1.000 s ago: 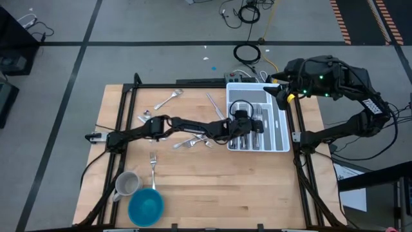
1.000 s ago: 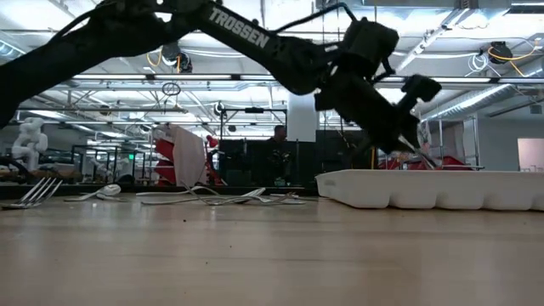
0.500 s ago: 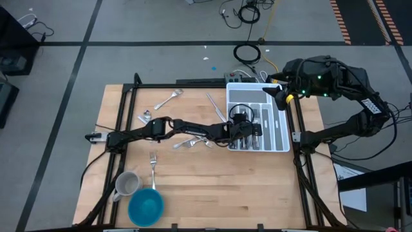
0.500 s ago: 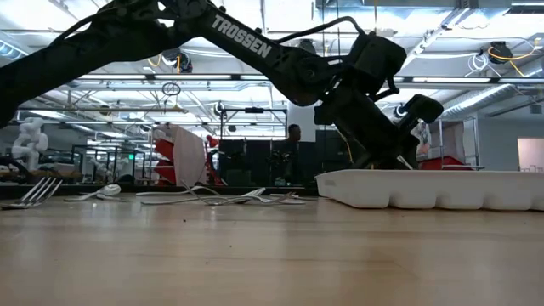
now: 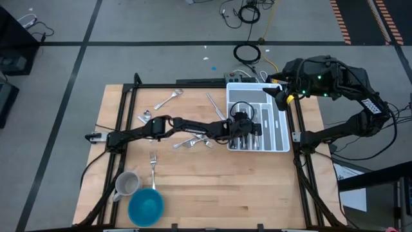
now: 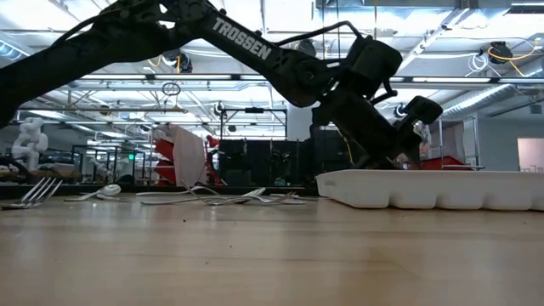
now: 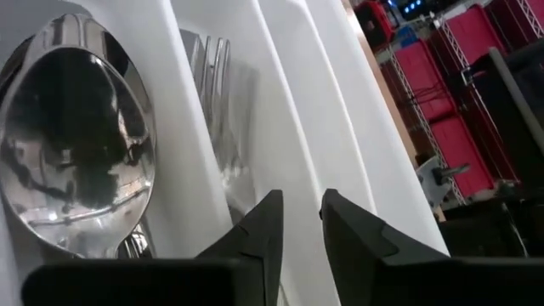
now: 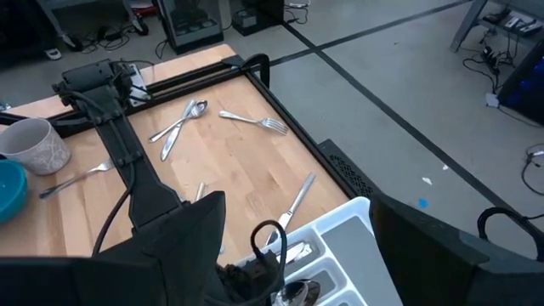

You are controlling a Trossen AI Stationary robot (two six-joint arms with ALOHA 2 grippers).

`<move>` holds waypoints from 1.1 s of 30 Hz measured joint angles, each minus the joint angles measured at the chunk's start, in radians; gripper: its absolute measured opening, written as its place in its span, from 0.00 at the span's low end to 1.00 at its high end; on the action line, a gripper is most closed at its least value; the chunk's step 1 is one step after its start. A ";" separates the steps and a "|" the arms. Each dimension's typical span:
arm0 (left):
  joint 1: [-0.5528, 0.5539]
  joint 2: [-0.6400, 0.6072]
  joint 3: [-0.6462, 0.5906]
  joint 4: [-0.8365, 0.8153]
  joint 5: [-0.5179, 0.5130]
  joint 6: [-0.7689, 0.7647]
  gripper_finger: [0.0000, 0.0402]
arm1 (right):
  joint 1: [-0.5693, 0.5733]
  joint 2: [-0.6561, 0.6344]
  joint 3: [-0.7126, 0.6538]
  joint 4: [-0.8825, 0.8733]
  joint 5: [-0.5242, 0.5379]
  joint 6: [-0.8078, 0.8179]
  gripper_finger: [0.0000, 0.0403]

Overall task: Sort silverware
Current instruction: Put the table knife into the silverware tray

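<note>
1. The left gripper [image 5: 248,127] reaches across the pale wooden table [image 5: 193,187] and hangs low over the white plastic tray [image 5: 281,138]. Its two dark, wedge-shaped fingers [image 7: 259,234] stand a narrow gap apart and hold nothing.
2. In the left wrist view, a polished spoon [image 7: 76,136] lies in one tray slot, its bowl mirror-bright. A fork [image 7: 217,93] lies in the next slot, past a smooth white divider.
3. From above, several slim metal pieces fill the tray's long slots beside the gripper.
4. Loose silverware [image 5: 193,142] lies in a small heap on the wood just left of the tray, under the left arm.
5. A knife [image 5: 214,103] lies slantwise near the tray's far corner. A fork [image 5: 168,99] lies farther left, and another fork [image 5: 153,162] lies nearer the front.
6. A grey mug [image 5: 126,183] stands just beside a round blue bowl [image 5: 145,207] at the front left.
7. The right gripper [image 5: 278,92] waits above the tray's far right corner, fingers spread wide and empty.
</note>
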 joint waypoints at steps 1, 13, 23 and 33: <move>0.003 0.000 0.000 0.000 0.013 0.000 0.22 | 0.000 0.000 0.000 0.000 0.000 -0.005 0.71; 0.030 -0.003 0.038 0.095 0.334 0.080 0.23 | 0.000 0.000 0.000 0.001 0.000 -0.072 0.71; 0.033 -0.128 0.143 -0.068 0.521 0.152 0.23 | 0.000 0.000 0.000 0.002 0.000 -0.123 0.71; 0.035 -0.441 0.142 -0.857 0.552 0.776 0.23 | 0.000 -0.002 0.000 0.002 0.007 -0.174 0.71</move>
